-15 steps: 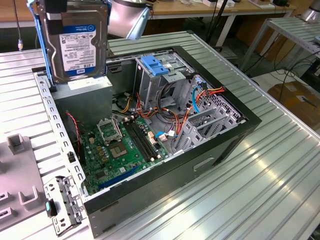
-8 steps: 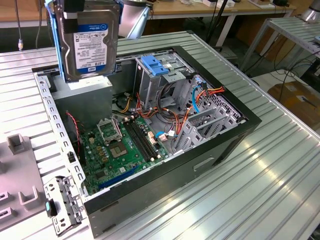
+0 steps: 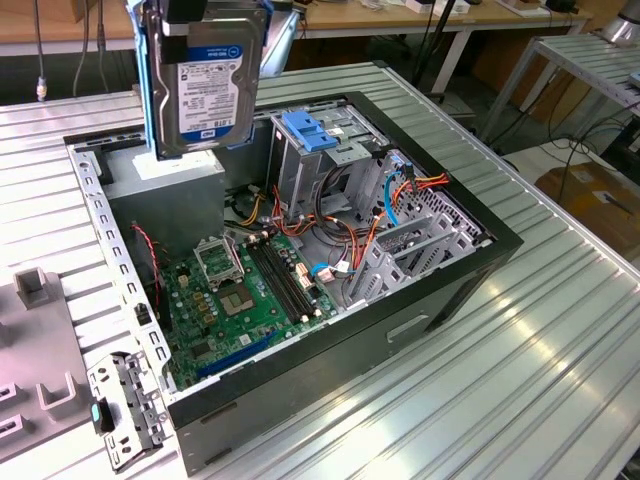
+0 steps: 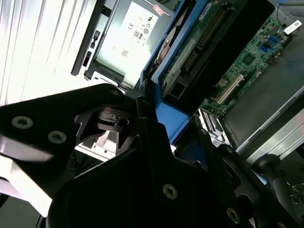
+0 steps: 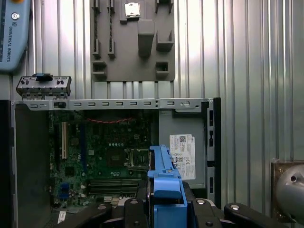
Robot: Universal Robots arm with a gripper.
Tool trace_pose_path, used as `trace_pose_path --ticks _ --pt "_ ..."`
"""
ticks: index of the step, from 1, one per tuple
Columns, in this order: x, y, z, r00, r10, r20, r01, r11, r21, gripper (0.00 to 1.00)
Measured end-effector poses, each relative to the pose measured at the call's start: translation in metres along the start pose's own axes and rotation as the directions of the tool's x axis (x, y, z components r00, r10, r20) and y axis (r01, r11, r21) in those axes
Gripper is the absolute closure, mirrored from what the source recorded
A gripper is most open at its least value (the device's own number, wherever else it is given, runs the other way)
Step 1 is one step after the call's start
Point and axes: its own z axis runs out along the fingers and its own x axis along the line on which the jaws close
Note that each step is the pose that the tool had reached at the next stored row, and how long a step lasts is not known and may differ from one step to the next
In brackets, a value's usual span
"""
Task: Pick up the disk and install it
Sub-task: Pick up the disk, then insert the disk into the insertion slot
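The claw [image 3: 214,14] is clamped on the disk [image 3: 205,90], which hangs upright beneath it above the open computer case [image 3: 300,385].

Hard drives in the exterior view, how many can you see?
1. The disk hangs label-out in the claw, above the open computer case. Others may sit hidden inside the drive cage.

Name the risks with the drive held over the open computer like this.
1. The gripper holds the disk upright above the open case; a slip could drop it on the grey box or motherboard.
2. Orange wires lie loose beside the drive cage and might snag the disk.
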Motion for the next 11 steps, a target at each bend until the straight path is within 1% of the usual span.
trace_pose_path --ticks 2,11 --pt "0.0 -0.0022 0.0 1.0 0.0 -0.0001 0.0 1.0 -0.0001 0.63" --pt "-0.0001 -0.0023 0.0 1.0 0.0 -0.001 0.0 1.0 0.0 0.63"
